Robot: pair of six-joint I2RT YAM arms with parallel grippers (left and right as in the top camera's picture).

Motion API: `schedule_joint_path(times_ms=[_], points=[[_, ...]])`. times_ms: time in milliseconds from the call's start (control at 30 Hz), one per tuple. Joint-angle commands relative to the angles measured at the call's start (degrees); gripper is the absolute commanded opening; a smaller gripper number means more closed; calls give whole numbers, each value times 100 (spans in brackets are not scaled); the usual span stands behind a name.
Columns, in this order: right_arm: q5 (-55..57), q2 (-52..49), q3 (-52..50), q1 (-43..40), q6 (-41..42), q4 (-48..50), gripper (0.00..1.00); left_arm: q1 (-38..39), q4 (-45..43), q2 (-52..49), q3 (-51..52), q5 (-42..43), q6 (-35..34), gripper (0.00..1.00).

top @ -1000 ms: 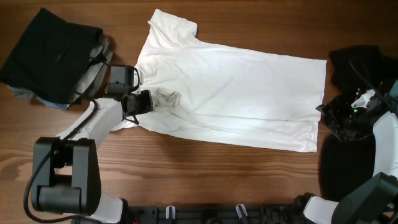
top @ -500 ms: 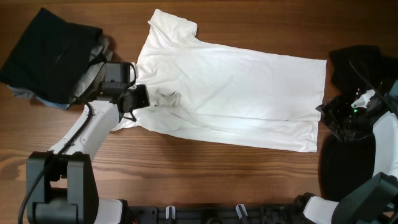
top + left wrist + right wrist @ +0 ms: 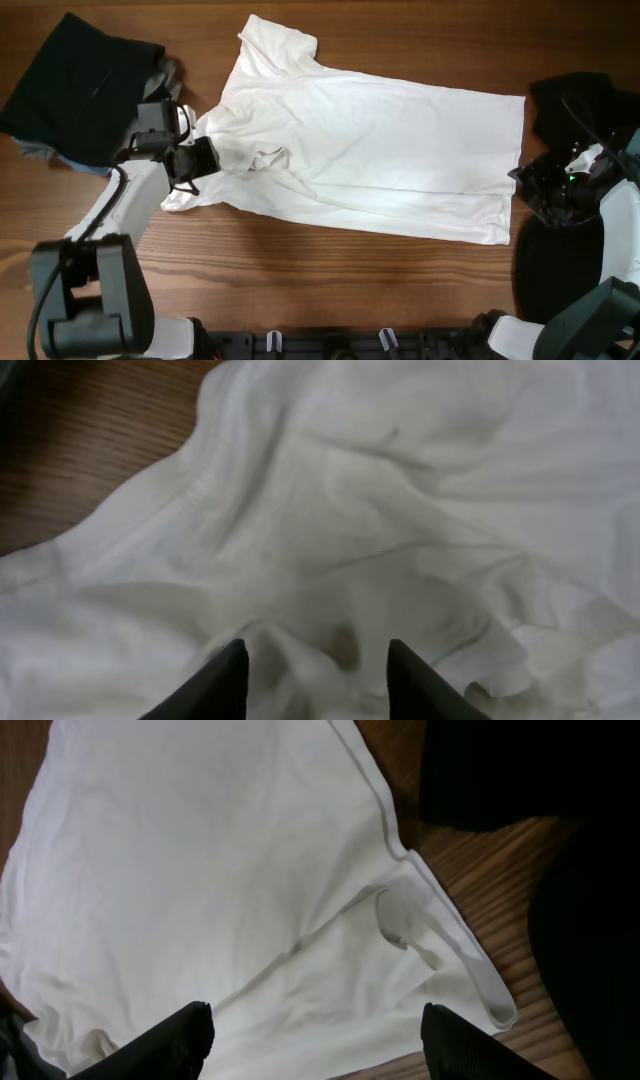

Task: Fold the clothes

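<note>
The white T-shirt (image 3: 380, 150) lies spread flat across the wooden table with its plain side up; no print shows. My left gripper (image 3: 212, 160) is low over the shirt's left sleeve and shoulder. In the left wrist view its jaws (image 3: 317, 655) stand partly apart with a raised fold of the shirt (image 3: 380, 510) between the tips. My right gripper (image 3: 522, 186) hovers at the shirt's right hem. In the right wrist view its jaws (image 3: 318, 1020) are wide apart and empty above the hem corner (image 3: 440, 950).
A pile of black clothes (image 3: 70, 90) with a grey one (image 3: 150, 112) lies at the back left, close to my left arm. More black clothes lie at the right (image 3: 575, 100) and the front right (image 3: 560, 270), also in the right wrist view (image 3: 520, 770).
My left gripper has moved left along the shirt's sleeve area, and the sleeve below it now shows. The right arm has not moved.
</note>
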State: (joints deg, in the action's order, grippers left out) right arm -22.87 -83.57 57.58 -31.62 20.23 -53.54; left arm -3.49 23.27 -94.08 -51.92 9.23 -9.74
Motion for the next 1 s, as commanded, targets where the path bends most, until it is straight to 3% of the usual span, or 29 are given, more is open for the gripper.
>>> schedule_joint_path(times_ms=[0, 167, 367, 500, 767, 933, 967], points=[[61, 68, 107, -22, -94, -7, 72, 0, -37, -313, -48, 691, 225, 41], [61, 68, 107, -22, -92, -4, 72, 0, 111, -398, -48, 728, 354, 38], [61, 68, 107, -22, -92, 7, 72, 0, -503, -396, -48, 1757, 326, 18], [61, 68, 107, -22, -92, -4, 72, -17, -933, -396, -48, 1792, 269, 4], [61, 68, 107, -22, -94, -7, 72, -22, -1027, -396, -48, 221, -535, 5], [61, 68, 107, -22, -94, -4, 72, -28, -868, -396, -48, -39, -623, 12], [61, 68, 107, -22, -94, -2, 72, -31, -844, -389, -50, -37, -682, 19]])
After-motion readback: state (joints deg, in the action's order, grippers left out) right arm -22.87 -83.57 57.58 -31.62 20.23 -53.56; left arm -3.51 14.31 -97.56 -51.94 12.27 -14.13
